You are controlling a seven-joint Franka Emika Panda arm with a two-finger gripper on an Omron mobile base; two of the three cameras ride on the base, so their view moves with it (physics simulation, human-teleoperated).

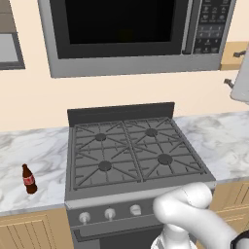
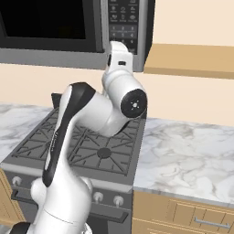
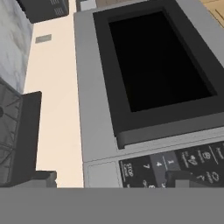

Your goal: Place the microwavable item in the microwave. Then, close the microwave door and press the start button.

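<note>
Nearest you, the gripper sits some way off from the keypad panel; you can't tell if the claw is spread or pinched, tips barely show. Behind it the microwave door looks closed on the microwave. Yellow cup isn't visible, likely inside. Cola bottle untouched on the counter. Only the start press seems left.

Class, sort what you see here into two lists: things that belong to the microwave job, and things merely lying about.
Belongs to the job:
microwave
door, shut
keypad

Lying about:
cola bottle on the counter
stove
stove knobs
</note>
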